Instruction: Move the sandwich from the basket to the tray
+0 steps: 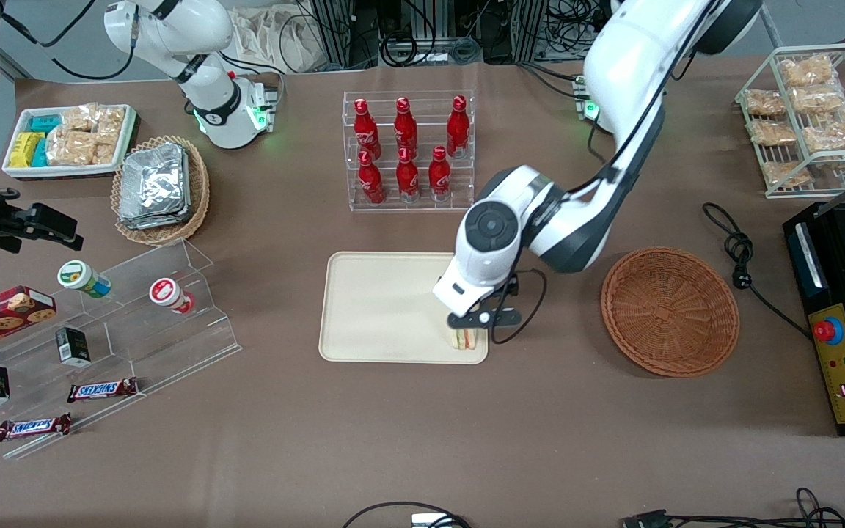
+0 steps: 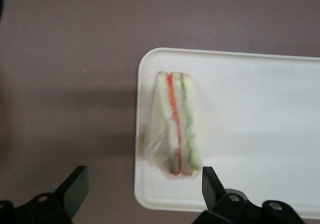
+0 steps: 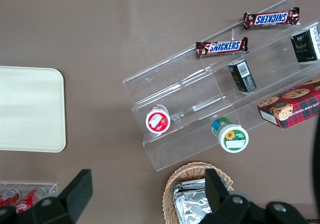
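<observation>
The small triangular clear-wrapped sandwich [image 2: 175, 126] of pale bread, with orange-red and green filling lines facing up, stands on its edge in a corner of the flat cream-beige rectangular tray [image 1: 378, 308], close to the rim nearest the front camera. The round reddish-brown woven wicker basket [image 1: 670, 312], toward the working arm's end of the brown desk [image 1: 466, 440], holds nothing visible.

The left arm's gripper [image 2: 142, 186] is moving well above the sandwich, fingers [image 2: 75, 184] spread wide, one over the desk and one over the tray; neither touches the wrap.

Handling assessment: the item looks light, soft and easily crushed, and the loose film is likely slippery. Any hold is best taken across the two broad bread faces, with gentle pressure.

Placement appears complete; the sandwich looks stable.
</observation>
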### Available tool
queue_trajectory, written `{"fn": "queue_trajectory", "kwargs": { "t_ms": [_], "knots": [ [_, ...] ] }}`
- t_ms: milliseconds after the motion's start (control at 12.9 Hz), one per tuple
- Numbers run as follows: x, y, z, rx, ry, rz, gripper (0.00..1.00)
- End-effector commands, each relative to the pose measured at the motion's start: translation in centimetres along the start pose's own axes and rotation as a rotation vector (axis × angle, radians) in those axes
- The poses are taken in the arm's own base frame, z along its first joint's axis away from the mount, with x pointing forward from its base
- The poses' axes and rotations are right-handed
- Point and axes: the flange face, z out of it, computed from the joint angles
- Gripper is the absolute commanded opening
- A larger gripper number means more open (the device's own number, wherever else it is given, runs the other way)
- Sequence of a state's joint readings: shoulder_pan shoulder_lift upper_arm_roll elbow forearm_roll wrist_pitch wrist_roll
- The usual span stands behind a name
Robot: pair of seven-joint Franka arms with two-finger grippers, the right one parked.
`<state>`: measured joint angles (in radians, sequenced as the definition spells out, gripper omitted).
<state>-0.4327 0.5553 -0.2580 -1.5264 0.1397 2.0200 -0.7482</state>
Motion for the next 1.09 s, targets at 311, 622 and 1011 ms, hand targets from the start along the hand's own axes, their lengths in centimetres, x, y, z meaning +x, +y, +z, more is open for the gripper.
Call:
{"fn": "queue_trajectory", "kwargs": {
  "t_ms": [311,622,1011],
  "knots": [
    [-6.4,-14.2,-7.4,0.079,-0.053,0.042,1.0],
    [-2.1,-24.3,-13.5,0.083,-0.157,0.025,1.0],
    [1.3,-36.7,-21.3,-0.033,-0.142,-0.143,1.0]
  ]
}}
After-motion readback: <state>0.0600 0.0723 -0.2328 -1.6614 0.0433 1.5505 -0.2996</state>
